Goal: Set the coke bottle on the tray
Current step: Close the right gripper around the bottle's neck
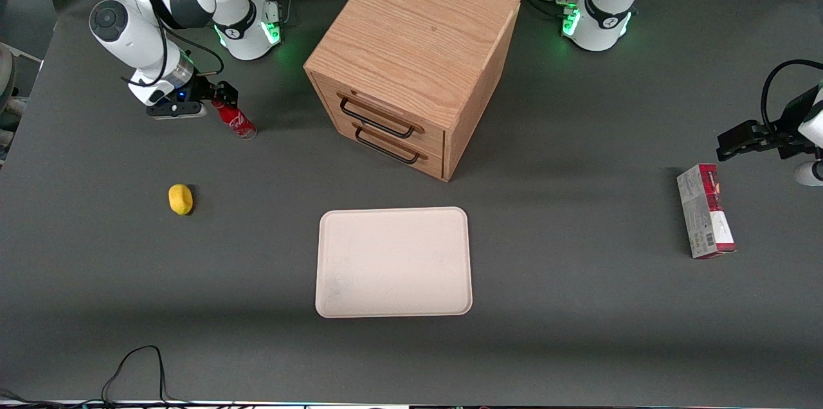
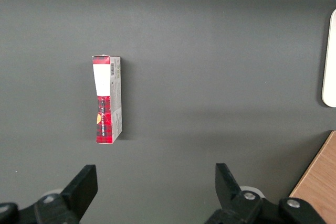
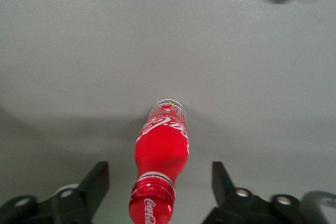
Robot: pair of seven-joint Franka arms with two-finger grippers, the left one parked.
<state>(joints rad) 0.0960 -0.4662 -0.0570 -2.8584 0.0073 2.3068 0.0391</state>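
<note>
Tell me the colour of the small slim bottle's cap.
Red, like the small slim coke bottle itself; the right wrist view shows it best, between the open gripper fingers.

A dark grey matte table (image 1: 578,332) fills the scene. On it stands a light oak two-drawer cabinet (image 1: 411,55), lit evenly from above

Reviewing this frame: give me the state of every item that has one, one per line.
coke bottle: standing on the table, between the open fingers, not gripped
gripper: open, around the bottle's neck
tray: empty
drawers: both closed
carton: lying on its narrow side
lemon: loose on the table
</note>
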